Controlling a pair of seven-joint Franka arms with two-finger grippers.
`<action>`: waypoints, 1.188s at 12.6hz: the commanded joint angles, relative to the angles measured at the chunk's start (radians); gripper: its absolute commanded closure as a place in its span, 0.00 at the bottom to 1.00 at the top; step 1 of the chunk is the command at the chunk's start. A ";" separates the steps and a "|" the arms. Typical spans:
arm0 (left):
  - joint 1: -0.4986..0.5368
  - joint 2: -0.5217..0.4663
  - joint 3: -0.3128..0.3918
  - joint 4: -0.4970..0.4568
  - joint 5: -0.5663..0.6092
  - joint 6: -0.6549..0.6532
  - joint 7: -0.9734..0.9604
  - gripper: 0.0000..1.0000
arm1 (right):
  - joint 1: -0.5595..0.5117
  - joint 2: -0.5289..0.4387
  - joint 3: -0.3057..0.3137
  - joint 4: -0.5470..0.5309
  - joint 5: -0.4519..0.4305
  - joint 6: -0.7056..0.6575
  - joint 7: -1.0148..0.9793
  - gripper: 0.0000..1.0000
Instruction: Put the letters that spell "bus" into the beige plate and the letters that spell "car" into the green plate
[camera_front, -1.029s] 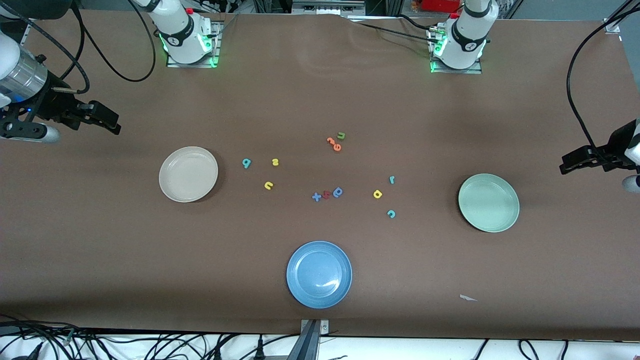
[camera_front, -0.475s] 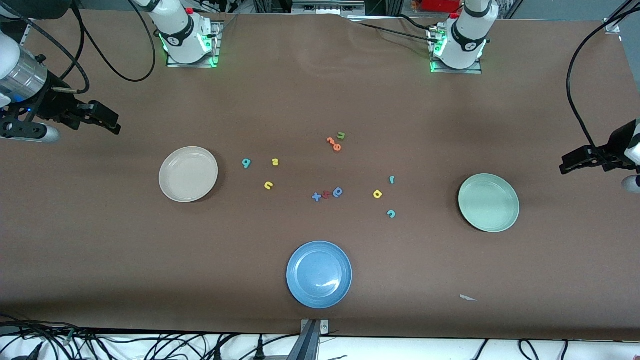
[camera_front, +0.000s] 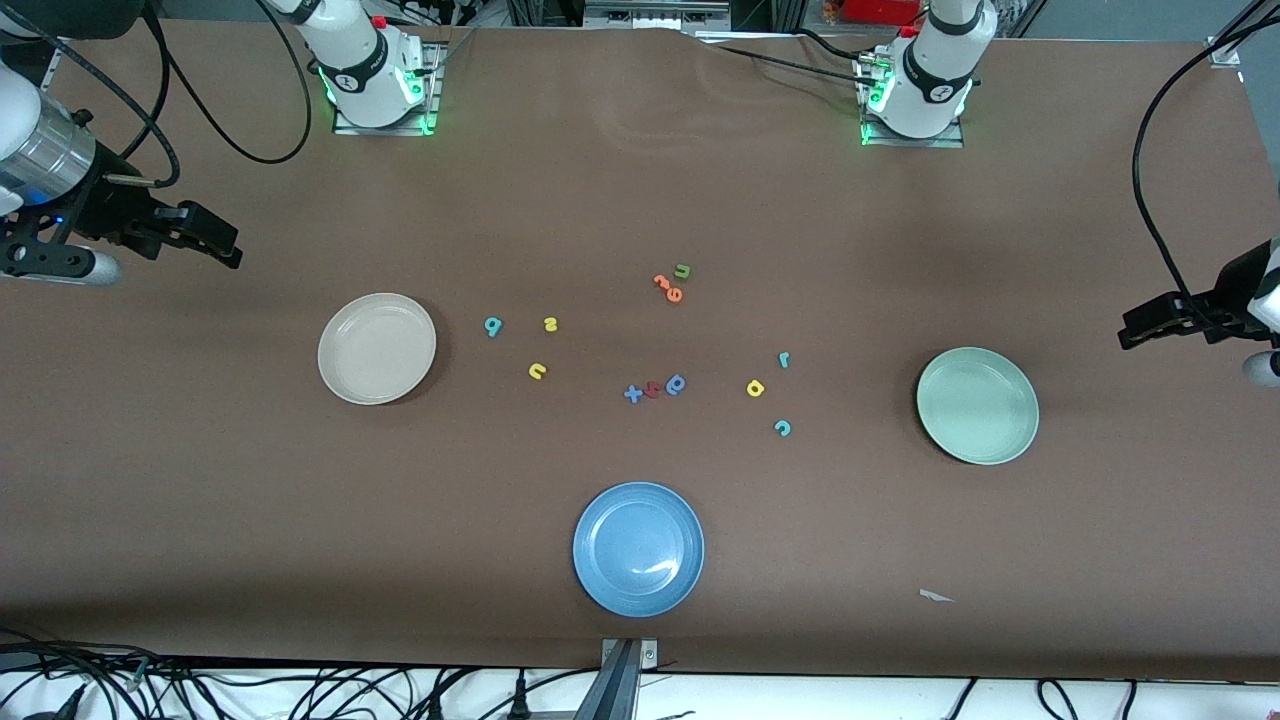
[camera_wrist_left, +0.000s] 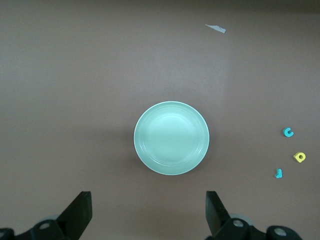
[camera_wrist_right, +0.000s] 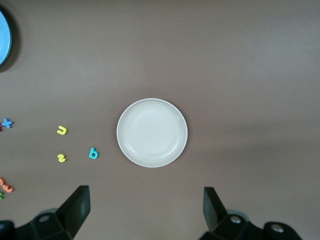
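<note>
Both tools spread wide, empty: right tool (camera_front: 215, 240) high at its table end, closest to teal b (camera_front: 492, 326) just beside beige plate (camera_front: 345, 375); left tool (camera_front: 1140, 328) waiting above green plate (camera_front: 1020, 425).

Front camera looking down from high across bench (camera_front: 640, 180), facing robots; wrist cameras hanging high, each sharing one whole plate with it.

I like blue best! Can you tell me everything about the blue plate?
The blue plate is round and shallow with a raised rim, smooth and a bit shiny like glazed ceramic or plastic. It sits flat and upright on the brown table, nearest the front camera of all three plates. Nothing is in it and nothing touches it; the little letters lie farther from the camera.
</note>
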 joint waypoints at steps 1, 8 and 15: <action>-0.006 0.003 0.004 0.007 -0.009 -0.010 0.011 0.00 | 0.009 -0.014 -0.008 -0.013 -0.016 -0.007 0.006 0.00; -0.137 0.090 -0.002 0.016 -0.009 0.000 -0.206 0.00 | 0.009 -0.014 -0.006 -0.013 -0.016 -0.007 0.009 0.00; -0.257 0.269 -0.003 0.033 -0.060 0.162 -0.574 0.00 | 0.009 -0.013 -0.008 -0.015 -0.014 -0.007 0.008 0.00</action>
